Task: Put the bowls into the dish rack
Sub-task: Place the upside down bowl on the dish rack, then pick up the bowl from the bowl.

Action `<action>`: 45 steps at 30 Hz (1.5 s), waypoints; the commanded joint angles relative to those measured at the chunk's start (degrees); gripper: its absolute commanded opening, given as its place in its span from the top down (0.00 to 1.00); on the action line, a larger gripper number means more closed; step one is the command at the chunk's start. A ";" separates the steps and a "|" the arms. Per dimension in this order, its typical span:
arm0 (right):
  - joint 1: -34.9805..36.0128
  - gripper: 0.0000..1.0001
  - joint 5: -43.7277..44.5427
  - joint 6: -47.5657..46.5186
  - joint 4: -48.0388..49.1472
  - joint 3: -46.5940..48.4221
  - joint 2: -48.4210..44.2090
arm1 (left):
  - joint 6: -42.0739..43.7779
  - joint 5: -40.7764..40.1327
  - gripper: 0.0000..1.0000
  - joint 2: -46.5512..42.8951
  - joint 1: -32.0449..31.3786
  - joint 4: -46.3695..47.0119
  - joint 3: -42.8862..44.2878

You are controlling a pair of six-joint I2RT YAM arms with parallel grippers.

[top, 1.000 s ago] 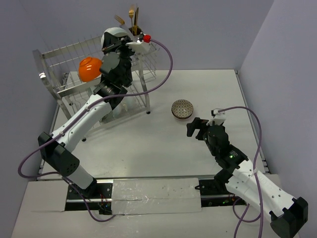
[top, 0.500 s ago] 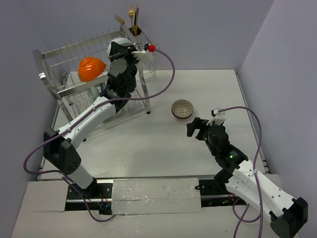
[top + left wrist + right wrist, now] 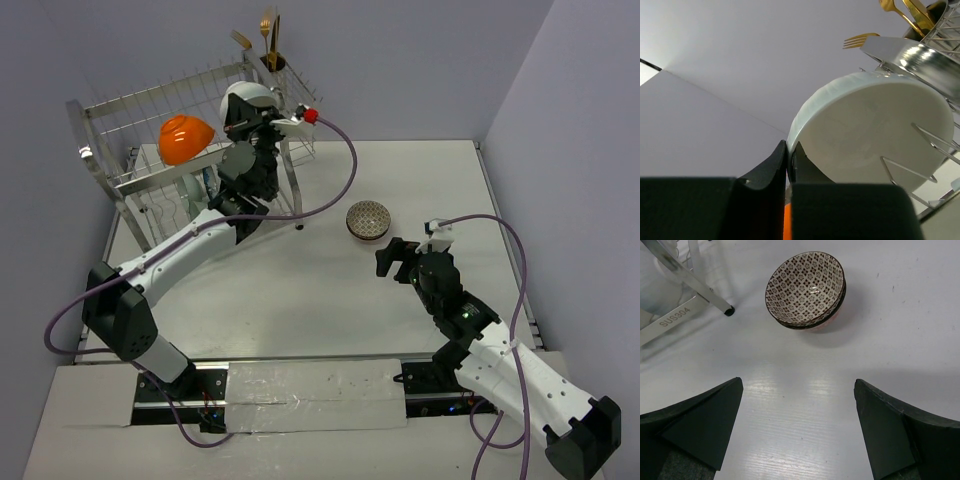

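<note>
- Left gripper (image 3: 789, 152): matte black fingers pinched almost together on the thin rim of a smooth white glazed ceramic bowl (image 3: 875, 135). The bowl leans on the wire tines of the silver metal dish rack (image 3: 88, 150), upper tier.
- Glossy orange bowl (image 3: 185, 138): same tier.
- Right gripper (image 3: 797, 385): spread wide, empty, near the round brown-lattice patterned bowl (image 3: 807, 287) on the white table (image 3: 900, 305).

The white table (image 3: 300, 300) carries the dish rack (image 3: 100, 165), standing on its legs at the far left. A brown-patterned bowl (image 3: 368, 220) sits upright near the rack's right foot, apparently nested in a second.
</note>
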 commanded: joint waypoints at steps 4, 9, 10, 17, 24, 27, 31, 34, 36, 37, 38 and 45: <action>-0.43 0.00 0.27 0.37 2.75 -0.12 -0.29 | 2.80 -2.98 0.92 -0.98 -3.55 3.14 -4.95; -0.51 0.00 0.01 0.46 2.92 -0.30 -0.55 | 4.21 -5.71 0.81 -0.81 -4.70 5.69 -7.50; -0.51 0.00 -0.08 0.63 3.01 -0.38 -0.46 | 4.12 -5.97 0.79 -0.81 -5.31 5.78 -7.76; -0.60 0.00 -0.25 0.55 3.01 -0.30 -0.64 | 0.17 -8.43 0.48 -0.81 -6.99 4.20 -8.38; -0.69 0.00 -0.61 0.55 3.01 -0.30 -0.73 | -5.46 -9.22 0.20 -1.77 -8.21 -0.46 -5.92; -0.69 0.00 -0.61 0.55 3.01 -0.30 -0.64 | -8.88 -9.14 0.10 -2.39 -9.70 -3.26 -3.47; -0.69 0.00 -0.43 0.46 2.93 -0.21 -0.64 | -19.39 -8.61 0.01 -3.53 -11.82 -13.42 2.32; -0.78 0.00 -0.34 0.46 2.75 -0.21 -0.73 | -31.85 -6.68 0.01 -4.67 -12.87 -22.49 8.38; -0.78 0.00 -0.26 0.37 2.66 -0.21 -0.73 | -39.09 -4.49 0.01 -5.20 -12.79 -32.95 11.91; -0.69 0.00 -0.08 0.37 2.66 -0.21 -0.73 | -45.48 -3.52 0.01 -5.55 -12.87 -35.77 14.62; -0.69 0.00 -0.08 0.37 2.57 -0.21 -0.73 | -48.32 -2.55 0.01 -6.68 -12.88 -41.28 15.60; -0.69 0.00 0.01 0.37 2.31 -0.12 -0.81 | -64.50 0.08 0.01 -13.98 -9.20 -59.92 21.24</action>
